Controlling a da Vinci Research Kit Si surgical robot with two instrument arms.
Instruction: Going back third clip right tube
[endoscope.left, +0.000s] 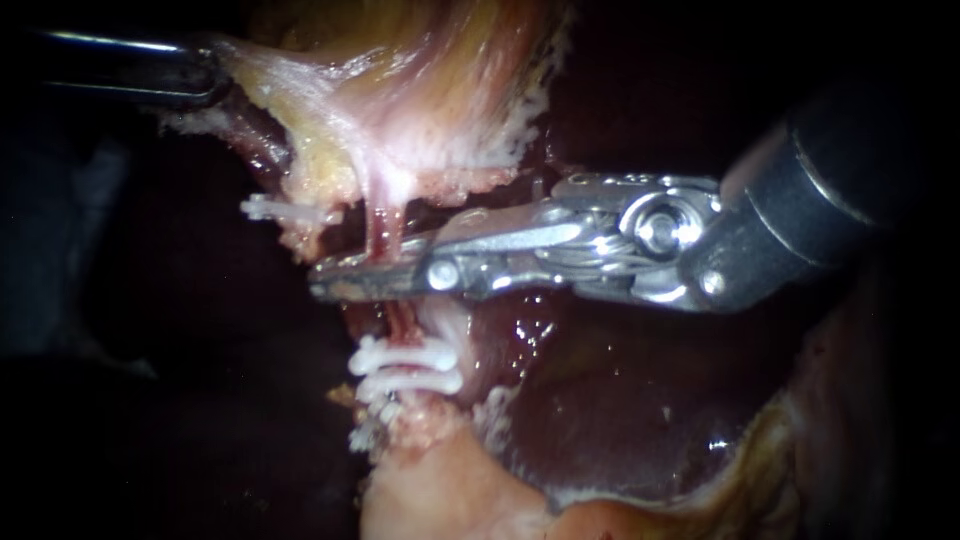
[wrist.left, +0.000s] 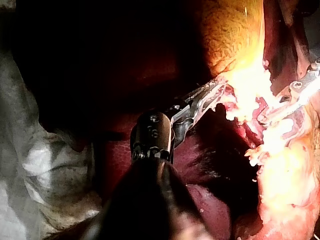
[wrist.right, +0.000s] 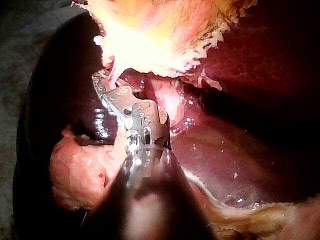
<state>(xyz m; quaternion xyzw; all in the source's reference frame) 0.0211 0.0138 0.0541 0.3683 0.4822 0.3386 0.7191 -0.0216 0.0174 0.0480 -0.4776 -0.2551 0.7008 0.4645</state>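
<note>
Left instrument: reaches up and forward, closed on a fold of the gallbladder.
Right instrument: lies level from the right, narrowly parted, with the right tube crossing the gap.
Clips: two white ones on that tube, just below the right instrument.
Hard to see: whether a clip sits inside that gap.

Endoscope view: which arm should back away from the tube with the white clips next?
Right, probably. My right instrument lies across the tube just above two white clips, so it is the one to withdraw. My left instrument is far off, at the taut tissue.
</note>
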